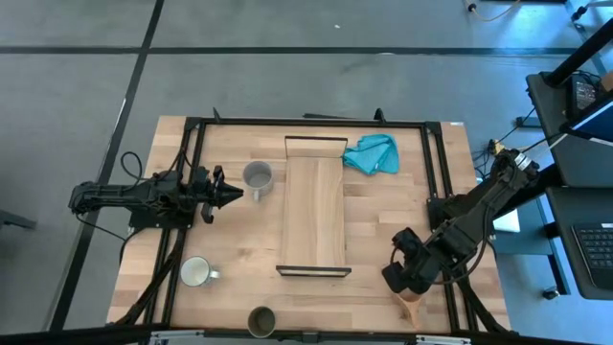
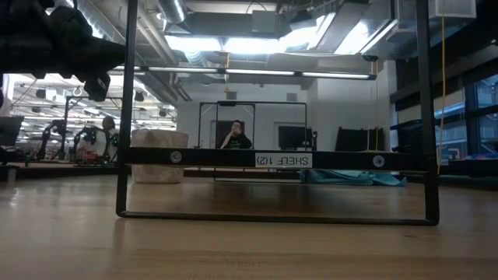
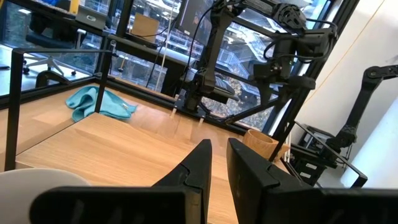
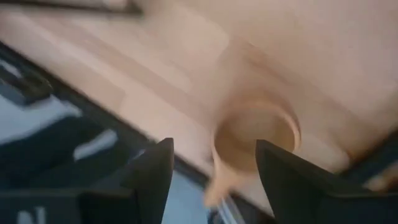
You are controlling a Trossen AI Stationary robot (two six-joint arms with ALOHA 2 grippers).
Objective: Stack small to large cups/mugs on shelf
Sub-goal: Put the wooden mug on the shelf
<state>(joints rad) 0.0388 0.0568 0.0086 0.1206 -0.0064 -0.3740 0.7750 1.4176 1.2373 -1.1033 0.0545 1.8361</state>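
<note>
The shelf [image 1: 314, 206] lies along the table's middle, with a black bracket at each short end. The grey mug [image 1: 257, 177] stands just left of it. My left gripper [image 1: 238, 192] is shut and level, pointing at the mug from the left without touching it. The pale mug [image 1: 195, 272] stands near left and the dark olive cup [image 1: 261, 321] at the near edge. The tan wooden cup [image 1: 410, 302] stands upright at the near right. My right gripper [image 4: 217, 168] is open above it, both fingers still clear of its rim [image 4: 255, 134].
A teal cloth [image 1: 374, 153] lies at the far right of the shelf. A black frame [image 1: 192, 125] runs around the tabletop. Bare wood shows between the shelf and the right arm. In the low view, a person [image 2: 233, 136] sits in the room beyond.
</note>
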